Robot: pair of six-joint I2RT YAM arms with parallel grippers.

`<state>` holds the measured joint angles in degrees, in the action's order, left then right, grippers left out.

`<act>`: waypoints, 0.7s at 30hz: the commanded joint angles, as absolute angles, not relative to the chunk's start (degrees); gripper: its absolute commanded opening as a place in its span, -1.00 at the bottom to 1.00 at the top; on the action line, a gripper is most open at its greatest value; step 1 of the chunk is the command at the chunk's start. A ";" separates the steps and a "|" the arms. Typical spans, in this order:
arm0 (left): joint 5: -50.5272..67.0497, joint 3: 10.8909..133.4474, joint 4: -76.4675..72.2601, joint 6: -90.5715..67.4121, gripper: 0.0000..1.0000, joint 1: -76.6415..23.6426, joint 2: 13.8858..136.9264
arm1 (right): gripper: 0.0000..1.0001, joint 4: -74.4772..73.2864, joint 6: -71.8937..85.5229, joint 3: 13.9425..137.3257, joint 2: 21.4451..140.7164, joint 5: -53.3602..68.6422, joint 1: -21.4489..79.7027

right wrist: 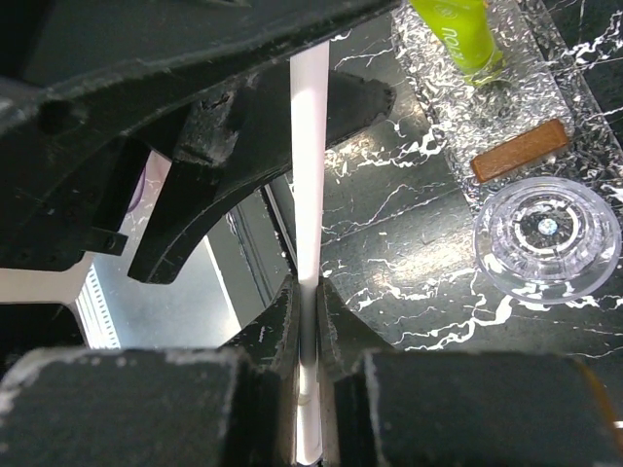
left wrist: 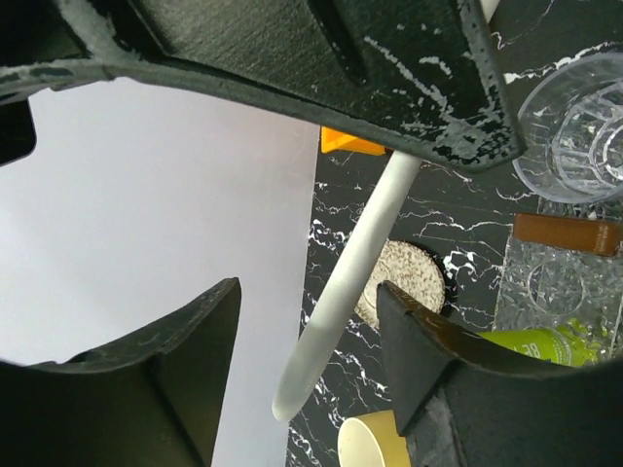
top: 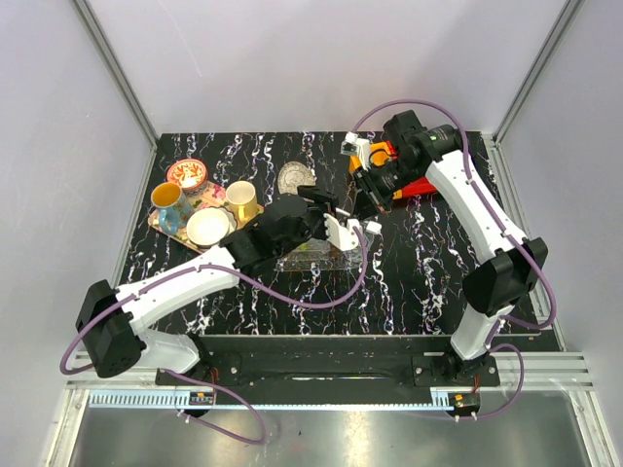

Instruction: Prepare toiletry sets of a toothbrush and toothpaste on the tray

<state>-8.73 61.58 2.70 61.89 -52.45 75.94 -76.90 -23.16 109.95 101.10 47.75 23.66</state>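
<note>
The only lettering in sight is white print on the flat lime-green squeeze tube of toothpaste [right wrist: 458, 29], which lies on the clear patterned rectangular tray [right wrist: 428, 88]. In the right wrist view a few white letters run along it, cut off at the frame's top edge and too blurred to read (the left wrist view shows small white lines of print, equally illegible). Nothing else carries text.

Quick tally: 1 toothbrush [right wrist: 310, 175], 1 lime green toothpaste tube [right wrist: 458, 29] in sight, 1 clear tray [right wrist: 531, 92]. Add 1 brown bar [right wrist: 519, 151], 1 clear round cup [right wrist: 547, 238], 1 silvery dish [top: 296, 177]. Then 1 colourful tray [top: 156, 222]: 1 blue-and-yellow mug [top: 167, 197] plus 1 yellow mug [top: 242, 200], that's 2 mugs. 1 red-patterned bowl [top: 187, 174] plus 1 white bowl [top: 209, 227], that's 2 bowls.
</note>
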 commanded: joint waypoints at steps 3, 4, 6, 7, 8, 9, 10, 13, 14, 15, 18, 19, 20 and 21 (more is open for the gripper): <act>-10.46 60.12 -1.58 64.51 -0.03 -52.82 76.11 | -1.00 -85.17 -23.73 109.25 98.53 50.63 24.79; -10.55 59.94 -1.58 64.60 -0.09 -52.82 76.11 | -1.00 -85.17 -23.64 109.25 98.53 50.45 24.87; -10.55 59.50 -1.58 64.60 -0.28 -52.82 75.76 | -1.00 -85.17 -23.47 109.34 98.61 49.84 24.96; -10.63 59.41 -1.58 64.60 -0.34 -52.82 75.67 | -1.00 -85.17 -23.38 109.42 98.61 49.75 24.87; -10.72 59.33 -1.58 64.60 -0.38 -52.82 75.67 | -1.00 -85.08 -23.38 109.51 98.70 49.66 24.87; -11.07 59.15 -1.58 64.60 -0.52 -52.91 75.67 | -1.00 -85.17 -23.29 109.60 98.79 49.75 24.87; -11.25 58.98 -1.67 64.51 -0.59 -53.00 75.67 | -1.00 -85.25 -23.20 109.69 98.79 49.83 24.96; -11.78 58.27 -1.85 65.21 -0.77 -53.26 75.50 | -0.95 -85.25 -22.68 109.95 99.23 49.40 24.87; -11.78 58.01 -2.02 65.56 -0.85 -53.44 75.41 | -0.92 -85.51 -22.59 110.21 99.40 49.31 24.96; -12.13 57.57 -2.11 65.83 -0.91 -53.61 75.32 | -0.89 -85.69 -22.59 110.39 99.49 49.22 24.96; -13.00 57.04 -2.46 67.41 -1.00 -54.22 74.97 | -0.70 -86.13 -22.24 111.35 100.11 48.87 24.96; -13.09 56.61 -2.55 68.02 -1.00 -54.32 74.97 | -0.61 -86.13 -21.89 111.53 100.19 48.69 24.96; -13.18 56.43 -2.55 68.29 -1.00 -54.49 74.88 | -0.56 -86.13 -21.71 112.14 100.28 48.34 24.96; -13.27 56.25 -2.55 68.55 -1.00 -54.75 74.80 | -0.49 -86.13 -21.53 112.50 100.37 48.08 24.96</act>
